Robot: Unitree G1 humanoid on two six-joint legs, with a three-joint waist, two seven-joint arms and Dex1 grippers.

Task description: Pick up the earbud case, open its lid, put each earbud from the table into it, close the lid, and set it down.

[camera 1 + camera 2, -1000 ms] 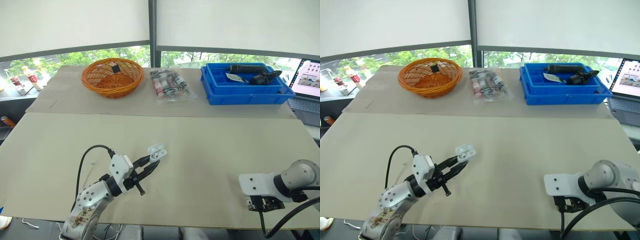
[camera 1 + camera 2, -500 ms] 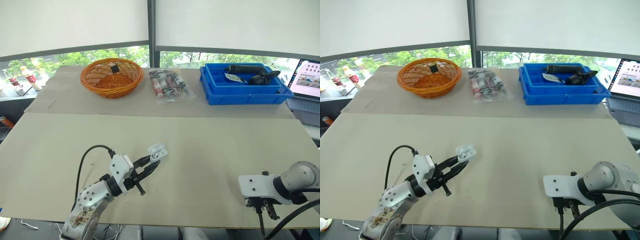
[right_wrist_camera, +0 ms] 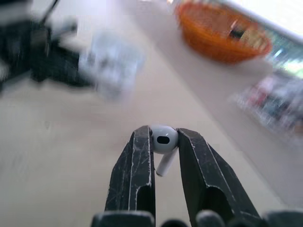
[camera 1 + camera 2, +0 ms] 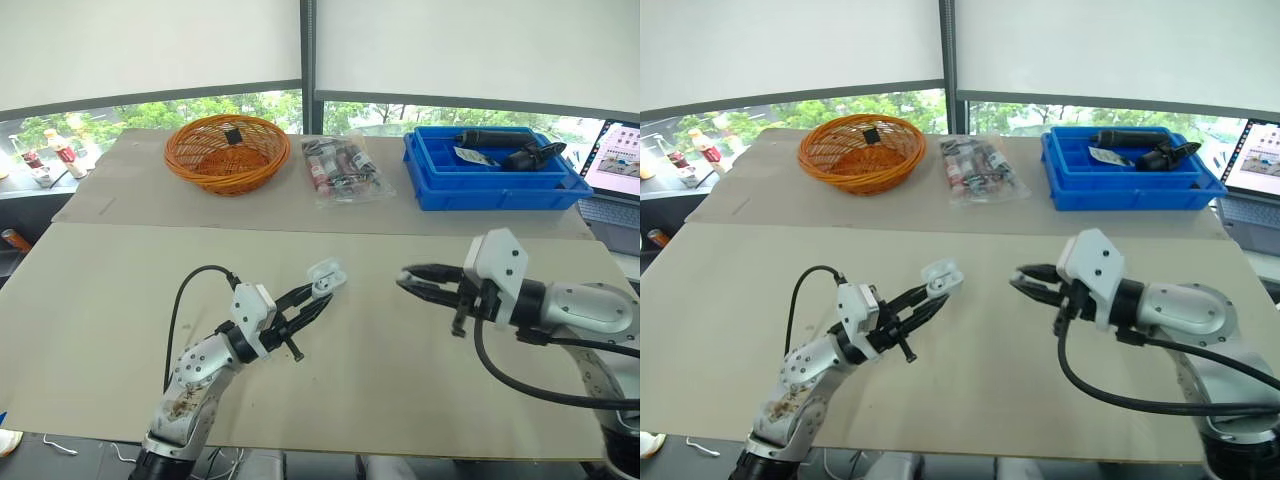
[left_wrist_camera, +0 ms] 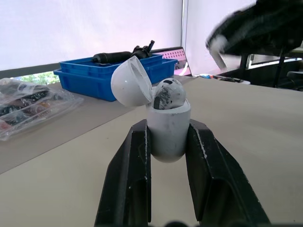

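Head camera: the left claw (image 4: 316,292) is raised over the near part of the table (image 4: 100,290), its two black fingers clamped on the white earbud case (image 4: 326,277), which sits tilted at the fingertips with its lid up. Facing it from the right, the right claw (image 4: 408,279) hangs at about the same height, its tips pointing at the case and close to it but not touching. Along the far side of the table stand an orange basket (image 4: 227,152), a clear bag (image 4: 340,170) of small items and a blue tray (image 4: 495,188) with dark tools in it; a laptop (image 4: 625,158) shows at the right edge.

Left wrist camera: the case stands upright between the two fingers, gripped on both sides of its body. The lid (image 5: 131,81) is swung open to one side, and the seated earbud (image 5: 168,93) shows its rounded head above the rim. The right claw appears as a dark blur beyond, with the tray and bag behind.

Right wrist camera: the fingers are pinched on the head of the held earbud (image 3: 163,138), its stem hanging down between them. The open case and the left claw are a blur ahead, the basket farther off
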